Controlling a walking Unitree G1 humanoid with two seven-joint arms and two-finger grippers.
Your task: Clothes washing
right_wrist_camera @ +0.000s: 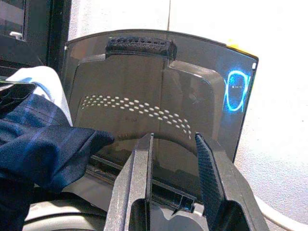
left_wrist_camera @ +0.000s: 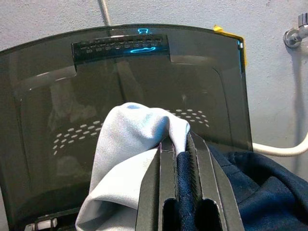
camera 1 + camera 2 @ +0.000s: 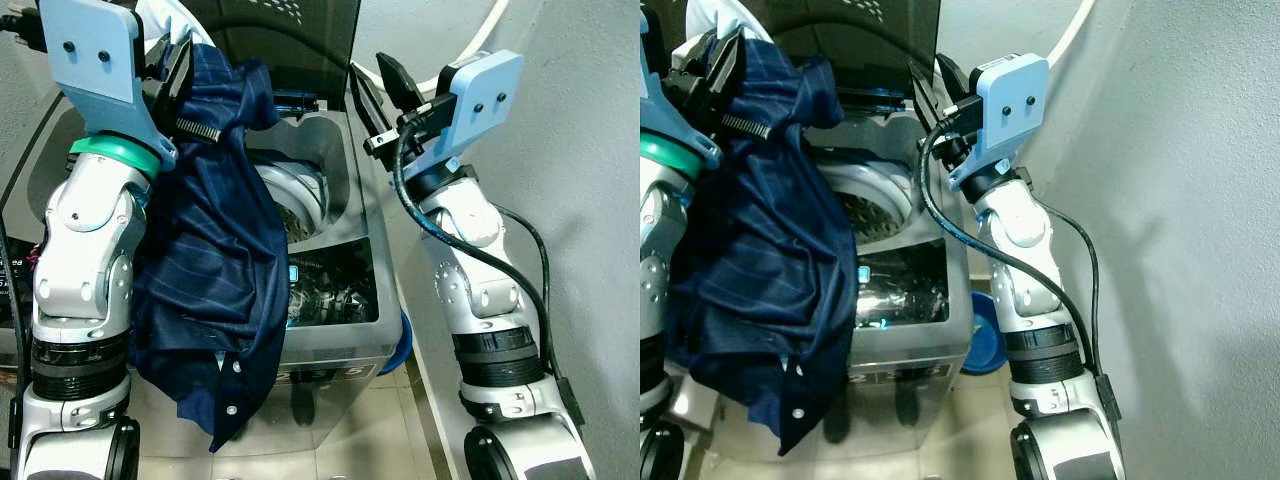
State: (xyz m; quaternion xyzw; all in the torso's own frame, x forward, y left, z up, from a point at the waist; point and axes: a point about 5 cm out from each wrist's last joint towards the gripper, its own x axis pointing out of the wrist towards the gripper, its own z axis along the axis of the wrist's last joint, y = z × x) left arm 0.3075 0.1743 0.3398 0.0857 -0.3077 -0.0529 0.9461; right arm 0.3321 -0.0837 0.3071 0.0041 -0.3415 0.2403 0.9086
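Above, I hold left gripper (image 3: 180,62) fingers clamped on navy shirt (image 3: 215,250) | right gripper (image 3: 385,85) fingers parted, empty, beside washing machine (image 3: 340,300) lid (image 2: 120,96).

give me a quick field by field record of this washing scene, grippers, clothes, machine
left gripper: shut on navy shirt and pale cloth, raised above the washer
navy shirt: hangs from the left gripper, draped over the washer's front edge
pale cloth: pinched beside the shirt in the same fingers
right gripper: open, holding nothing, raised at the washer's right side
washer: lid raised, drum exposed
hose: white, along the wall
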